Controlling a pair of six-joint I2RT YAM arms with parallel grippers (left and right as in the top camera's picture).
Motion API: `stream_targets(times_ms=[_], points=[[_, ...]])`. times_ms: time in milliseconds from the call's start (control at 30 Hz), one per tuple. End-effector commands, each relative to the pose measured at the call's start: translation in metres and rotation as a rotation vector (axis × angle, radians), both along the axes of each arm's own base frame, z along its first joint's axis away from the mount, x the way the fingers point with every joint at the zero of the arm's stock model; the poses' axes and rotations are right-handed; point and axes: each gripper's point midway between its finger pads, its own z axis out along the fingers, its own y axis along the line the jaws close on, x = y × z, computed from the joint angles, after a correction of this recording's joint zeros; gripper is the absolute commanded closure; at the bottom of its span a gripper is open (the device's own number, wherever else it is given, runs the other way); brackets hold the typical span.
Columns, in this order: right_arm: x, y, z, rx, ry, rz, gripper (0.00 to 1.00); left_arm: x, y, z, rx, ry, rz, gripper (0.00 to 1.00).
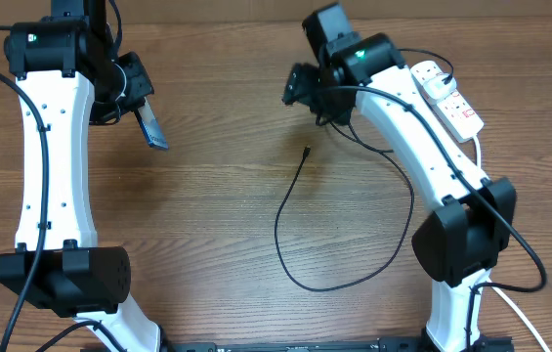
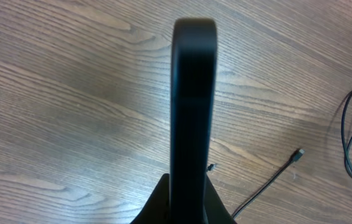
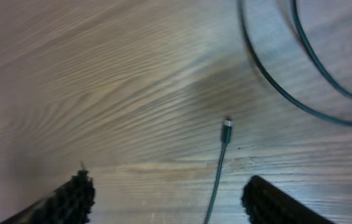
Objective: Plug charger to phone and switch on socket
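Observation:
My left gripper (image 1: pixel 137 98) is shut on the phone (image 1: pixel 150 127) and holds it on edge above the table at the upper left; a sliver of its blue screen shows. In the left wrist view the phone (image 2: pixel 192 106) is a dark upright slab between the fingers (image 2: pixel 191 199). The charger cable (image 1: pixel 295 210) loops over the table's middle, its connector tip (image 1: pixel 307 152) lying free. My right gripper (image 1: pixel 300 86) is open above the table, its fingers (image 3: pixel 169 193) straddling the cable, with the tip (image 3: pixel 227 124) just ahead of them. The socket (image 1: pixel 448 96) lies at the upper right.
The socket's thick white cord (image 1: pixel 520 313) runs down the right side past the right arm's base. Both arm bases stand at the table's front edge. More cable loops (image 3: pixel 300 81) lie beyond the tip in the right wrist view.

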Motion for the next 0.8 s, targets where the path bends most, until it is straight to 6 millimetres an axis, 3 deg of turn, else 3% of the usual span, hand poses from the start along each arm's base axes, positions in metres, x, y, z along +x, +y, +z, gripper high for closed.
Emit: stream_targets(times_ms=[0, 300, 433, 767], points=[[-0.011, -0.012, -0.046, -0.068, 0.099, -0.122, 0.29, 0.000, -0.007, 0.002, -0.008, -0.010, -0.025, 0.96], [-0.045, 0.001, -0.103, -0.107, 0.176, -0.096, 0.48, 0.001, -0.007, 0.003, -0.008, -0.013, -0.025, 0.96], [-0.048, 0.007, -0.116, -0.142, 0.172, -0.078, 0.48, 0.001, -0.007, 0.003, -0.008, -0.013, -0.025, 0.96], [-0.049, 0.000, -0.151, -0.226, 0.201, -0.046, 0.50, 0.001, -0.007, 0.002, -0.008, -0.011, -0.025, 0.96]])
